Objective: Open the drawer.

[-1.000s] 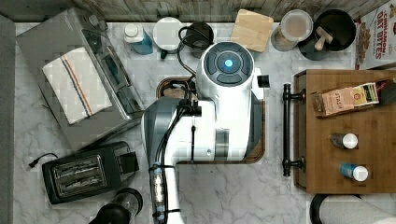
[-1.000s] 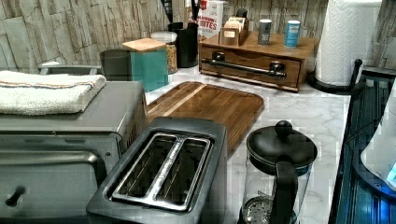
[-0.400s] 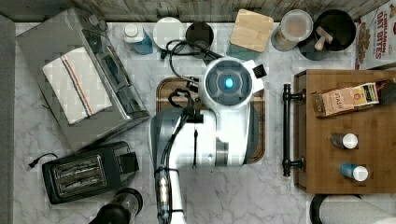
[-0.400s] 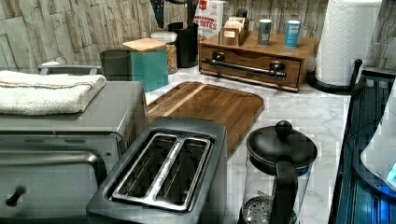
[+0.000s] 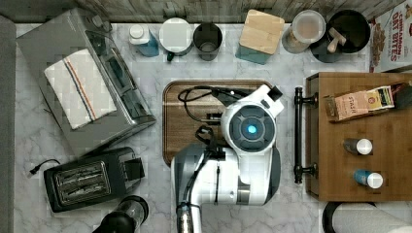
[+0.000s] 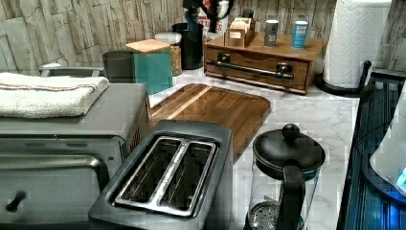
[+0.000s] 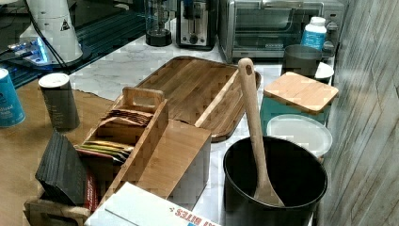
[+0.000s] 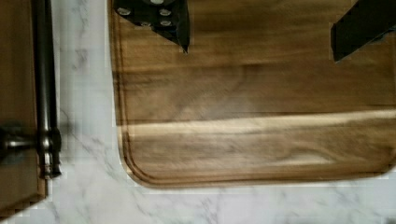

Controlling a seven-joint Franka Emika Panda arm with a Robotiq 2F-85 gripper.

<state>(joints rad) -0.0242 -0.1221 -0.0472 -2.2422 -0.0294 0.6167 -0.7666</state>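
Note:
The drawer (image 5: 362,136) is a wide brown wooden box at the top view's right, with a long black bar handle (image 5: 298,133) on two posts. Its front (image 6: 256,72) sits flush with the box, so it is closed. My arm's wrist (image 5: 250,128) hangs over the right half of the dark wooden tray (image 5: 184,107) and hides the gripper from above. In the wrist view my gripper (image 8: 261,28) is open, its black fingers (image 8: 159,18) spread wide above the tray (image 8: 252,116). The handle (image 8: 44,84) lies off to one side, across a strip of marble, apart from the fingers.
A tea box (image 5: 362,102) and two shakers (image 5: 359,145) stand on the drawer box. A paper towel roll (image 5: 364,218) is at the top view's bottom right. A toaster oven (image 5: 80,87), toaster (image 5: 90,177) and French press (image 5: 124,216) fill the top view's left; canisters line the back wall.
My arm has swung from the tray's back edge toward the top view's bottom and slightly right, now over the tray's right half and closer to the handle. The drawer has not moved.

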